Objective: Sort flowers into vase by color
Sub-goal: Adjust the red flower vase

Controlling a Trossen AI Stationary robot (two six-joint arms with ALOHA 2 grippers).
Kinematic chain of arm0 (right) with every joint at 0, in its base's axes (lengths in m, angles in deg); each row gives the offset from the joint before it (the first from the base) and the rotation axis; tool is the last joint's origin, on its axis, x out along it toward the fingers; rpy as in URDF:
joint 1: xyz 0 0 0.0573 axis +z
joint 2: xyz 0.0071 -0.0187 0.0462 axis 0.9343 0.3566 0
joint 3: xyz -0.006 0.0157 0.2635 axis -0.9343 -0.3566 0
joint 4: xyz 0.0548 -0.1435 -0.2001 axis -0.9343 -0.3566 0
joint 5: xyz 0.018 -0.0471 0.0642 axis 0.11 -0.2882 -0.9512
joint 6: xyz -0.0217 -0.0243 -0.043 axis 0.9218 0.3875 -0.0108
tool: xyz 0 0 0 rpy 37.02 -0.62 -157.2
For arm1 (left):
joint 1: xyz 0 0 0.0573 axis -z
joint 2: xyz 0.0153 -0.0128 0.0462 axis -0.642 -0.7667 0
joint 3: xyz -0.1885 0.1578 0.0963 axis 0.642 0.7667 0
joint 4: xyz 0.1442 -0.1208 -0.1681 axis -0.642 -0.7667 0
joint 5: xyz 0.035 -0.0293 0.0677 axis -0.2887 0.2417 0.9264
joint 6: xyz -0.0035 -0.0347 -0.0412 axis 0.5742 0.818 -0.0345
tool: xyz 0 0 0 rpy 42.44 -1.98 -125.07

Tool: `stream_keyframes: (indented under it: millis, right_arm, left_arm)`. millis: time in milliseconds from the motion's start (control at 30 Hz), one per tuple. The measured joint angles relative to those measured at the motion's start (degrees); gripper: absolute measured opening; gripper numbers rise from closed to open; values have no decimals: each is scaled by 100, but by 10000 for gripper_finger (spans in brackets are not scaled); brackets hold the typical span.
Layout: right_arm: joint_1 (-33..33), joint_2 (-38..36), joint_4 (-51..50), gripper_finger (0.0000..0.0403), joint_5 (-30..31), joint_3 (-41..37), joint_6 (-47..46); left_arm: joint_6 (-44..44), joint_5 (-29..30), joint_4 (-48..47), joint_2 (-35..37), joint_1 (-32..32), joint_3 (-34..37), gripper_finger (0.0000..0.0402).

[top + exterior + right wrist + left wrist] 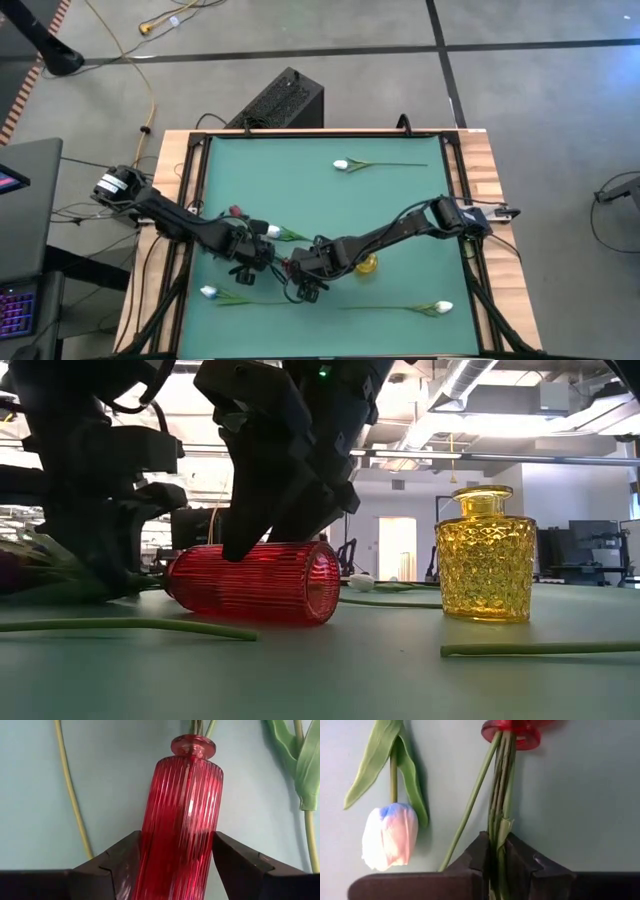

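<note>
While both arms meet at lower centre of the high view, four white flowers lie loose on the green counter (400,220): one (345,165) at upper centre, one (210,292) at lower left, one (440,308) at lower right, one beside the left gripper. The left gripper (262,252) and right gripper (300,272) sit close together there.

Low view: the red vase (255,582) lies on its side at centre left; the yellow vase (485,555) stands upright and apparently empty at right.

Left wrist view: the jaws are clenched on a stem bundle (501,795) entering the red vase's mouth at top centre. A white tulip (390,835) lies at left.

Right wrist view: the jaws straddle the red vase's body at centre; contact cannot be confirmed.

Progress assessment: one bundle is partly inserted; the white flowers remain unsorted. No legible labels or writing appear.
</note>
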Motion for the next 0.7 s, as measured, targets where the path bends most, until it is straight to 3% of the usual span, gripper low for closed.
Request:
stream_keyframes:
  millis: [467, 700]
  right_arm:
    - [-84, 22, 241, 261, -199, 11, 46]
    - [-93, 20, 206, 261, -288, 11, 93]
  left_arm:
    - [-338, 875, -399, 0, 478, -409, 208]
    - [41, 389, -821, 0, 232, -405, 266]
